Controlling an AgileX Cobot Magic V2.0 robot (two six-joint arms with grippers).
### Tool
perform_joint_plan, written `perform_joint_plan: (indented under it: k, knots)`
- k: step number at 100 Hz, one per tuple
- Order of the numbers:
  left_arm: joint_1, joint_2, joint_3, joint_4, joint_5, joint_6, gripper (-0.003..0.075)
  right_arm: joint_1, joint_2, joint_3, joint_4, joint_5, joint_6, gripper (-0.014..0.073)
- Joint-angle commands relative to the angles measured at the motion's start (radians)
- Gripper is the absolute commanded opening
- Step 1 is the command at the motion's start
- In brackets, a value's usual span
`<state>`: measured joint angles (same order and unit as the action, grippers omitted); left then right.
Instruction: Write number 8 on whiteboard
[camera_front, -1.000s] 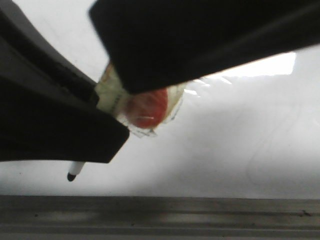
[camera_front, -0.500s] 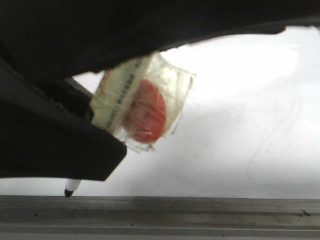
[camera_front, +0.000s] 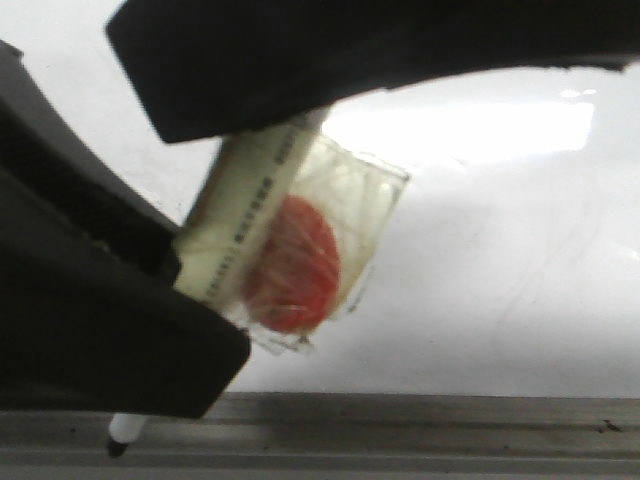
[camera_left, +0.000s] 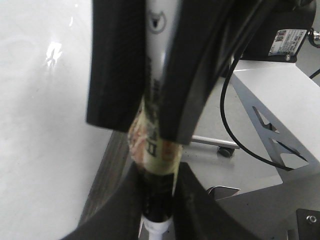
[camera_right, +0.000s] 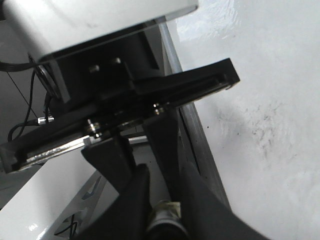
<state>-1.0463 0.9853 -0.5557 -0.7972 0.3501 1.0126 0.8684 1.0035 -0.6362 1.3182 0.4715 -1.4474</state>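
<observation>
Left hand (camera_left: 156, 210): closed on a marker; in the left wrist view the two black fingers (camera_left: 115, 65) press the barrel from both sides.
Marker (camera_front: 250, 215): white barrel with a printed line of dark text, tilted, its upper end hidden behind a dark arm part (camera_front: 330, 50) in the front view.
Marker wrapping (camera_front: 330, 250): crinkled clear tape around the barrel, with a red round patch (camera_front: 293, 265) under it.
Marker tip (camera_front: 118, 447): black point on a white collar, seen in the front view over the grey rail, not over the white surface.
Whiteboard (camera_front: 500, 290): glossy white, with a bright reflection and faint thin grey curved traces to the right of the marker.
Edge rail (camera_front: 420, 435): grey grooved metal strip along the near side of the whiteboard.
Number 8: no thick black line can be made out on the visible board surface in any view.
Right hand (camera_right: 162, 222): closed on a pale, tape-wrapped object (camera_right: 165, 212) between its dark fingers; the whiteboard with grey smudge specks (camera_right: 260, 127) lies beside it.
Background: white stand (camera_left: 280, 100) and black cable (camera_left: 235, 135) off the board.
</observation>
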Motion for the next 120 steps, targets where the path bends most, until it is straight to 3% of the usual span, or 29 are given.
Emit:
perform_joint_plan:
  k: [1,46,53,68,76,120]
  knots:
    - [-0.005,-0.013,-0.035,-0.012,-0.072,0.018,-0.0020,0.004,-0.009,-0.036,0.061,0.072,0.009,-0.0044]
    - [-0.005,-0.013,-0.035,-0.012,-0.070,0.018,-0.0020,0.004,-0.011,-0.036,0.061,0.104,0.009,-0.0027]
    - [-0.005,-0.013,-0.035,-0.012,-0.070,0.018,-0.0020,0.004,-0.011,-0.036,0.053,0.104,0.009,0.0043]
    - [-0.005,-0.015,-0.035,-0.006,-0.053,0.018,-0.0020,0.004,-0.011,-0.036,0.041,0.098,0.010,0.0309]
    - [-0.005,-0.015,-0.035,-0.002,-0.028,0.018,-0.0020,0.004,-0.011,-0.036,0.037,0.098,0.013,0.0370]
    - [-0.005,-0.017,-0.035,-0.002,0.012,0.018,-0.0020,0.004,-0.013,-0.031,-0.049,0.100,0.036,0.0365]
